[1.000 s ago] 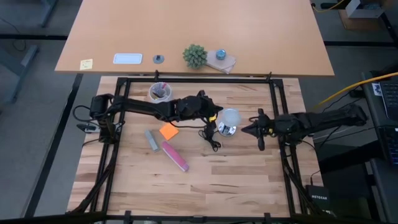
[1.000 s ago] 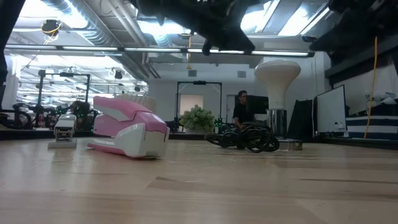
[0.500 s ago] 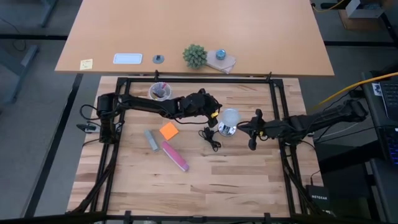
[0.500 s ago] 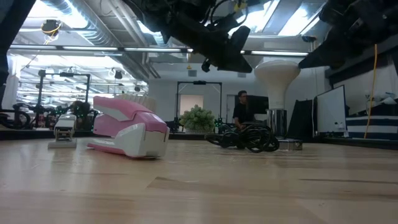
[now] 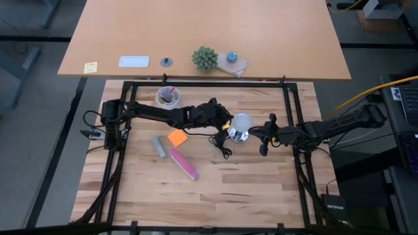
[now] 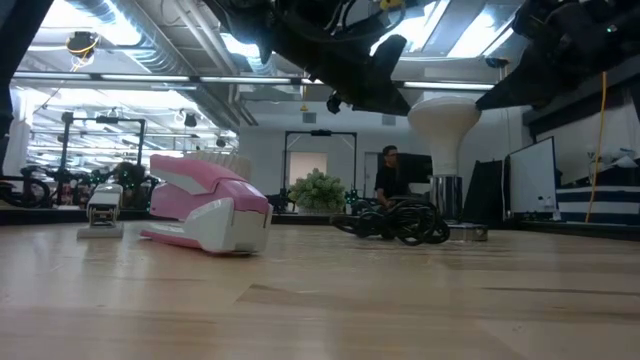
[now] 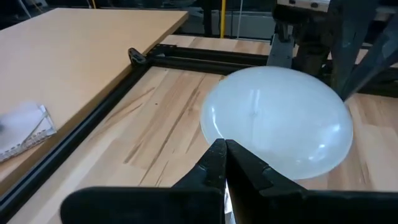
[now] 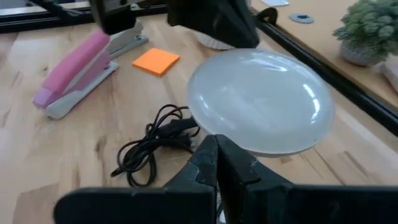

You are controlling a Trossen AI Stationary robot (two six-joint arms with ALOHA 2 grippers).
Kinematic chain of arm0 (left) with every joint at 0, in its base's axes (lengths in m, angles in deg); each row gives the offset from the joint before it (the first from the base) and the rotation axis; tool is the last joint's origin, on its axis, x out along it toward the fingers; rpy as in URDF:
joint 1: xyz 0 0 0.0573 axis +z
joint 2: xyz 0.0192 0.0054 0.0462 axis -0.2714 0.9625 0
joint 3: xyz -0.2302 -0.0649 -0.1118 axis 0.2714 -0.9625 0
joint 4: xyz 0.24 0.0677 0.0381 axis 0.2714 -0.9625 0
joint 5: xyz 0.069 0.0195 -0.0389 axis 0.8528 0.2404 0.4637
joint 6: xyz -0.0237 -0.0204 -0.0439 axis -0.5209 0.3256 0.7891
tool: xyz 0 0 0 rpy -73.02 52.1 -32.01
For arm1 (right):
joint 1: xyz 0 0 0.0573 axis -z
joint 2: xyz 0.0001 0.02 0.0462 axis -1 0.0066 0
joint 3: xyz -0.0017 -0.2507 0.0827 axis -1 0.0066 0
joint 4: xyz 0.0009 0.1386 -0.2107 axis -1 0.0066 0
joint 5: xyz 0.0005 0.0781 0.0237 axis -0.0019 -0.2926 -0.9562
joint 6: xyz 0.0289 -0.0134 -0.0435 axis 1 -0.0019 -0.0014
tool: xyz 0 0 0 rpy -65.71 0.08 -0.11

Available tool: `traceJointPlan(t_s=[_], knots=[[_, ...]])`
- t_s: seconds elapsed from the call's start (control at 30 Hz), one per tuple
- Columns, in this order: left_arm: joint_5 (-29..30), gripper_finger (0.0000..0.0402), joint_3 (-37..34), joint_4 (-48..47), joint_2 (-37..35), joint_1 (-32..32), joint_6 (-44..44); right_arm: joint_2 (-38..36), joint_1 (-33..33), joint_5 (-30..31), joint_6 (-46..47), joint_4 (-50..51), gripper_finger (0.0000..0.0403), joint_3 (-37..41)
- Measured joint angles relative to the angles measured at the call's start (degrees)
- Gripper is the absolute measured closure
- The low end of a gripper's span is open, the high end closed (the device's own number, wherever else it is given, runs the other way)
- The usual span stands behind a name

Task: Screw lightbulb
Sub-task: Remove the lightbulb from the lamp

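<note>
A butcher-block table (image 5: 248, 189) ringed by a black frame (image 5: 209, 83) was recorded. The lightbulb (image 5: 241, 123) was seen upright in its metal socket (image 6: 447, 207), right of centre. The left gripper (image 5: 226, 124), fingers closed and empty, sat at the bulb's 9 o'clock; the right gripper (image 5: 263, 136), likewise closed, at its 4 o'clock.

the only lettering that shows is a pale word on the small black box (image 5: 334, 205) sitting at the near right corner of the wooden table (image 5: 248, 189) in the high view; it looks like "netgear", though the letters are too small to be sure. nothing else in the four views carries any text, number or sign that can be read.
</note>
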Motion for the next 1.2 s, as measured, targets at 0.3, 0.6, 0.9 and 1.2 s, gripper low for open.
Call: traceJointPlan(t_s=[0.3,0.6,0.9,1.2], knots=[[0.81,0.0402,0.00,-0.76,-0.02,-1.74,0.56,-0.05,-0.02,3.28,1.81,0.81,0.0400,0.00],[-1.69,0.0402,0.02,-0.49,-0.04,-3.75,2.44,-0.01,0.14,9.93,4.74,2.71,0.0400,-0.02],[-0.82,0.0401,-0.02,2.42,0.20,-5.05,2.40,2.91,0.07,11.49,3.93,1.68,0.0400,-0.07],[0.78,0.0401,-0.02,12.17,0.20,-4.64,-2.11,1.10,0.00,7.70,0.96,5.07,0.0400,-3.62]])
